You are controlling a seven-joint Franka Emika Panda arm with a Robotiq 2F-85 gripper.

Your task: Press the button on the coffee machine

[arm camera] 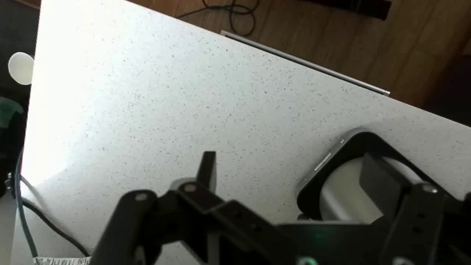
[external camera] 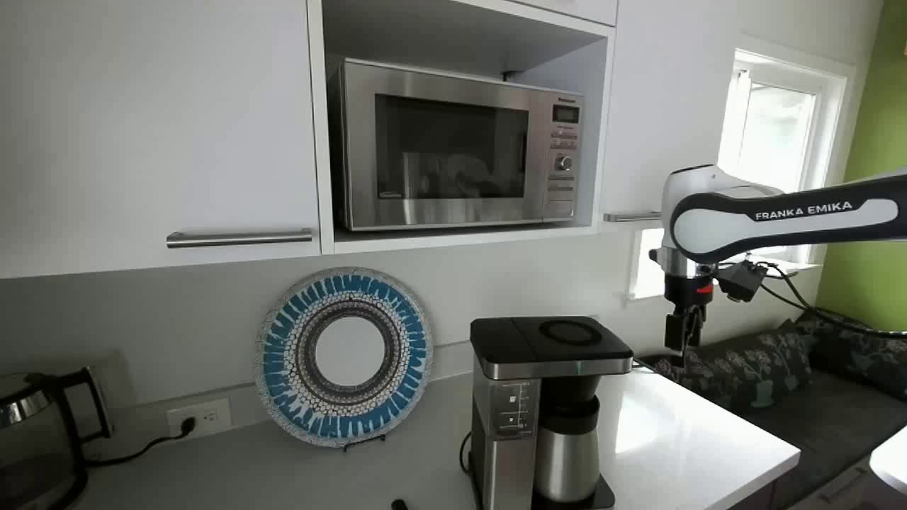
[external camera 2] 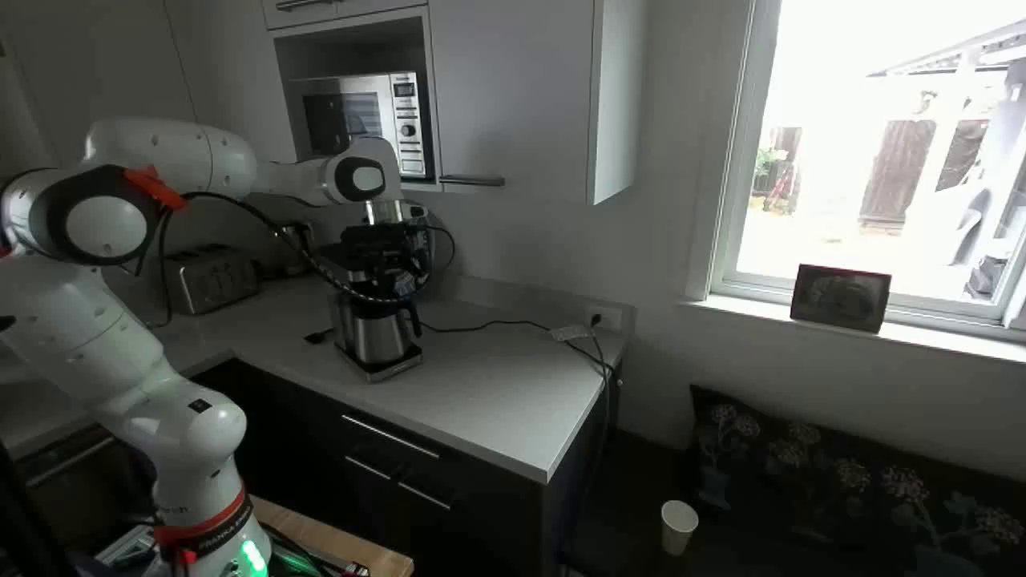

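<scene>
The coffee machine (external camera: 504, 453) stands on the counter, boxy, black and silver, with a flat dark top. Its steel carafe (external camera: 568, 460) sits on the base. It also shows in an exterior view (external camera 2: 378, 340), where my gripper (external camera 2: 389, 276) covers its upper part. In an exterior view my gripper (external camera: 684, 343) points down in the air, to the right of the machine's top. In the wrist view my gripper (arm camera: 289, 160) is open, fingers wide apart and empty. Behind the right finger lies the black base (arm camera: 362, 143), with thin pale bars along its silver edge. I cannot tell which part is the button.
The light counter (arm camera: 147, 110) ends at an edge above drawers. A microwave (external camera: 453, 212) sits in the cabinet above. A round patterned plate (external camera: 287, 358) and a glass kettle (external camera: 35, 439) stand left. Cables and a power strip (external camera 2: 571, 332) lie by the wall. A paper cup (external camera 2: 679, 525) stands beyond.
</scene>
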